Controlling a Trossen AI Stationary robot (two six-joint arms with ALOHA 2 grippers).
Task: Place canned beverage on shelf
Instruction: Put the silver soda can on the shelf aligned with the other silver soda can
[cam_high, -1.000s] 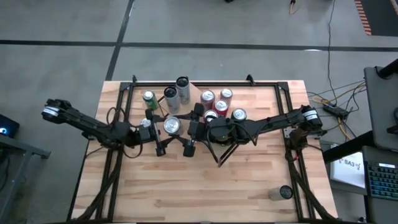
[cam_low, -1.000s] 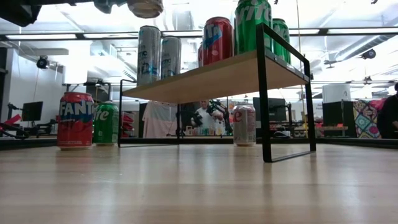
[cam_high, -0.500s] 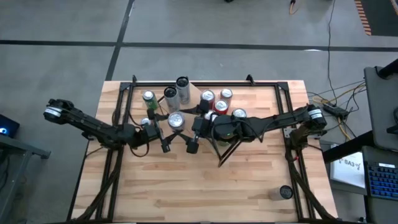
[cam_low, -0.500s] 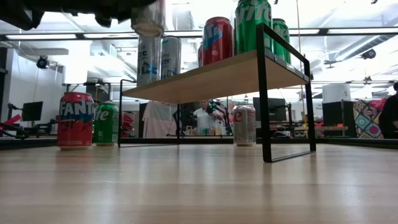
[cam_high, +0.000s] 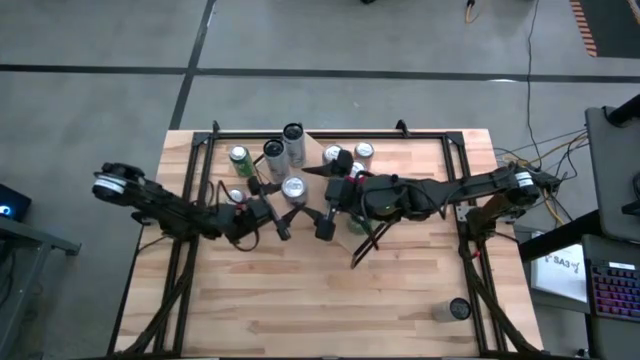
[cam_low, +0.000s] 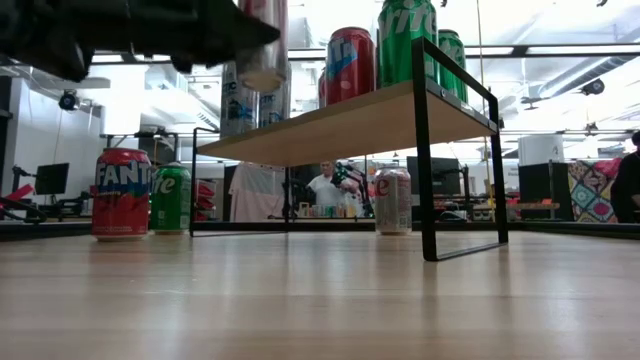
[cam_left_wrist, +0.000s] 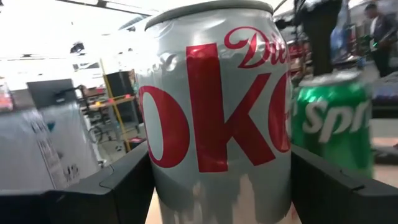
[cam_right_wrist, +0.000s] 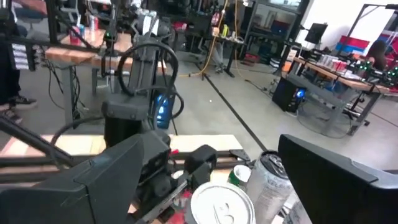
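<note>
We see the can (cam_left_wrist: 217, 112) as a silver Diet Coke with red lettering, filling the left wrist view between the left gripper's (cam_high: 283, 205) two dark fingers (cam_left_wrist: 124, 180), which are clamped on its sides. From above, its silver top (cam_high: 293, 187) sits over the middle of the shelf (cam_high: 322, 168), and in the low view it hangs upright (cam_low: 263, 45) above the shelf's near left part, its base at about the height of the other cans' middles. It does not touch the board.

The shelf (cam_low: 340, 125) is a light-wood board on thin black end frames. On it stand two tall silver cans (cam_low: 238, 100), a red can (cam_low: 350, 62) and green Sprite cans (cam_low: 407, 40). A green Sprite can (cam_left_wrist: 333, 124) shows just beside the held can in the left wrist view. On the table (cam_high: 300, 300), under and beside the shelf, are a red Fanta can (cam_low: 122, 193), a green can (cam_low: 171, 198) and a pale can (cam_low: 392, 200). One more can (cam_high: 458, 309) stands well apart near the table's right front corner.

The right gripper (cam_high: 328, 210) hovers just right of the held can, its fingers (cam_right_wrist: 323, 180) spread wide around nothing.

The picture's top edge cuts off the upper part of the can in the low view, and the arms hide part of the shelf from above.
</note>
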